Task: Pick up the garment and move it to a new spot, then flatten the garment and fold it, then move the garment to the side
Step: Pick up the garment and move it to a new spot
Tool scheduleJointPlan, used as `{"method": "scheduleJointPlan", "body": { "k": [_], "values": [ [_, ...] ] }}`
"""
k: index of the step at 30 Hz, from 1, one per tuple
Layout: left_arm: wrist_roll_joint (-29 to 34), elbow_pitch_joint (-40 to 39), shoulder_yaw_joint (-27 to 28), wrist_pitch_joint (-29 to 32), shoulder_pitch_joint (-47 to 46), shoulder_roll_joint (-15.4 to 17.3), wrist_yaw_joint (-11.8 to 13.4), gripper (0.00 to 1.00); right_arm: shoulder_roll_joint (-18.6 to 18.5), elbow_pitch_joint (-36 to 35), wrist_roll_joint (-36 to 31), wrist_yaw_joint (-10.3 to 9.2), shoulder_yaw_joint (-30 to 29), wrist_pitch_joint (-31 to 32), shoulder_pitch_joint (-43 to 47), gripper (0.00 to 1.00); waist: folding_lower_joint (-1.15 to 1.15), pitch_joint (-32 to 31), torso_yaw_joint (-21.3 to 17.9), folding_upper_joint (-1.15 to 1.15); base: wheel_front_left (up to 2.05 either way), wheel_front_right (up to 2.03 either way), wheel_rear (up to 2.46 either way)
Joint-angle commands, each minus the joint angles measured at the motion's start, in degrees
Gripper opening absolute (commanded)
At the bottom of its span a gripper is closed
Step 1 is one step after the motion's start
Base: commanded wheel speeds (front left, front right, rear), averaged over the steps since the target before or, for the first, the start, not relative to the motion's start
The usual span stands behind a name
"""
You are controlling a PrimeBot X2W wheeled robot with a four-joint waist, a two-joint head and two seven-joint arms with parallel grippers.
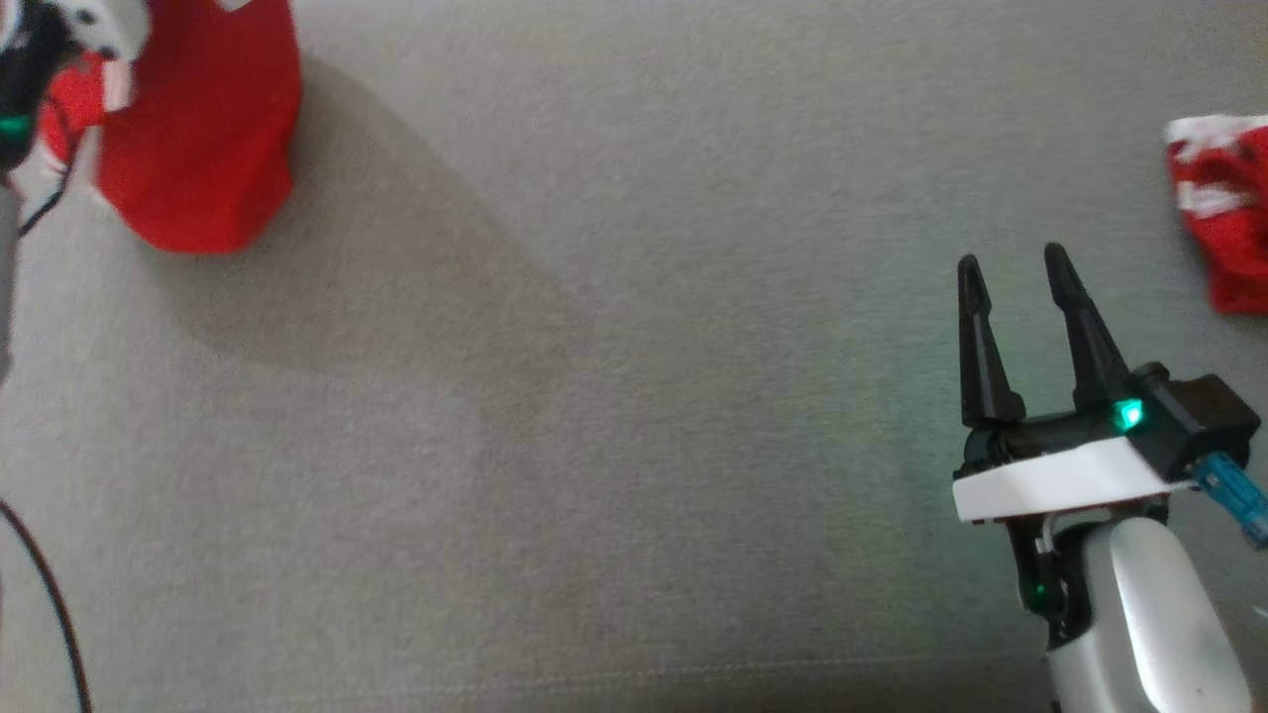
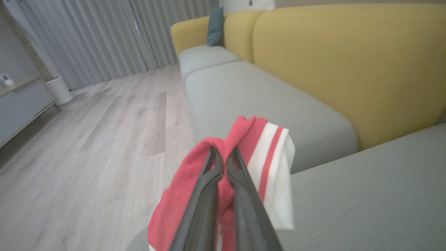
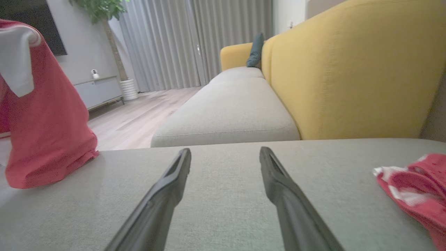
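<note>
A red garment [image 1: 198, 129] with white striped trim hangs at the far left of the grey cushion [image 1: 634, 416]. My left gripper [image 2: 223, 153] is shut on a bunched fold at its top, where the red cloth [image 2: 268, 157] wraps around both fingers. In the right wrist view the garment [image 3: 45, 122] droops and its lower end touches the cushion. My right gripper [image 1: 1011, 257] stands open at the lower right, just above the cushion. Nothing lies between its fingers [image 3: 167, 195].
A second crumpled red and white cloth [image 1: 1223, 218] lies at the cushion's right edge [image 3: 418, 181]. A yellow sofa backrest [image 3: 348, 76] runs along the far side. Wooden floor [image 2: 87, 139] drops off past the left edge. A dark cable [image 1: 50, 594] hangs at the lower left.
</note>
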Motion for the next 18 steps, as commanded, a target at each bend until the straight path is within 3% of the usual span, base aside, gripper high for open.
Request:
{"method": "scheduleJointPlan", "body": {
  "k": [1, 11, 18],
  "values": [
    [-0.59, -3.25, 0.93, 0.03, -4.41, 1.60, -0.31, 0.00, -0.15, -1.27, 0.61, 0.37, 1.21, -0.77, -0.18, 1.00, 0.00, -2.98, -2.92, 0.00, 0.00, 0.00, 0.00],
    [-7.10, -14.44, -6.90, 0.09, -6.56, -2.82, -0.34, 0.00, -0.15, 0.93, 2.26, 0.37, 0.17, -2.17, 0.96, 1.00, 0.00, -6.13, -9.62, 0.00, 0.00, 0.00, 0.00],
    [-11.01, -16.97, -6.90, 0.49, 0.74, -1.13, -0.24, 0.00, -0.15, 0.97, 2.13, 0.37, -0.57, -2.46, 2.00, 1.00, 0.00, -5.06, -10.82, 0.00, 0.00, 0.00, 0.00]
  ]
}}
